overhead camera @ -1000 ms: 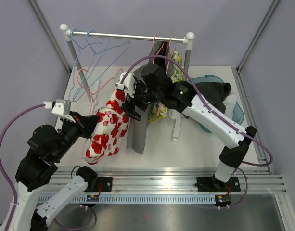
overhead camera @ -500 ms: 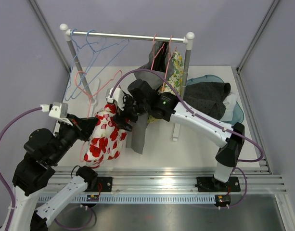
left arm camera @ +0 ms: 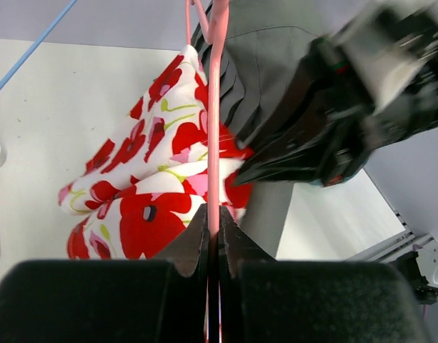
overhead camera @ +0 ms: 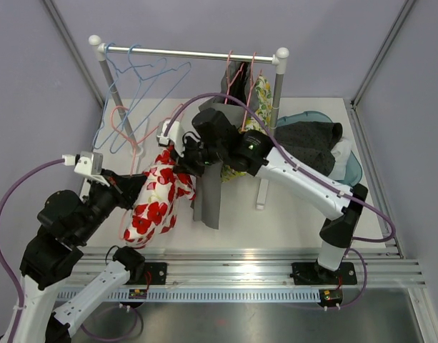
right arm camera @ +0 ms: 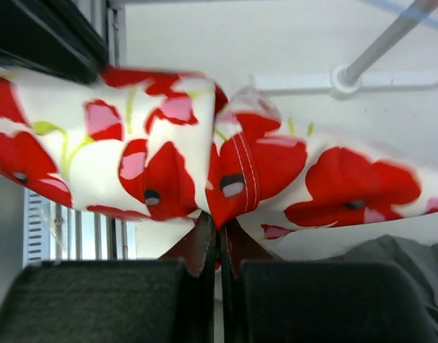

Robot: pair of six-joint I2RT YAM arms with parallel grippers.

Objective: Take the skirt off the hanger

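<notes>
The skirt [overhead camera: 156,204], white with red poppies, hangs on a pink hanger [overhead camera: 123,223] over the left part of the table. My left gripper [overhead camera: 133,187] is shut on the hanger's wire [left arm camera: 213,128], with the skirt [left arm camera: 143,207] bunched just beyond the jaws. My right gripper [overhead camera: 177,155] reaches in from the right and is shut on a stitched fold of the skirt [right arm camera: 236,168] at its upper end. In the left wrist view the right gripper [left arm camera: 254,168] shows as a dark blurred mass pressed against the fabric.
A grey garment [overhead camera: 208,200] hangs right beside the skirt. The clothes rack's rail [overhead camera: 190,53] carries blue hangers [overhead camera: 143,78] and pink hangers with a floral garment [overhead camera: 260,96]. A teal basin [overhead camera: 351,168] holding dark clothes sits at the right. A rack foot [right arm camera: 344,77] stands close behind the skirt.
My right gripper went from open to shut on the skirt's upper edge and moved a little toward my left gripper. The skirt's top is pulled toward it.
</notes>
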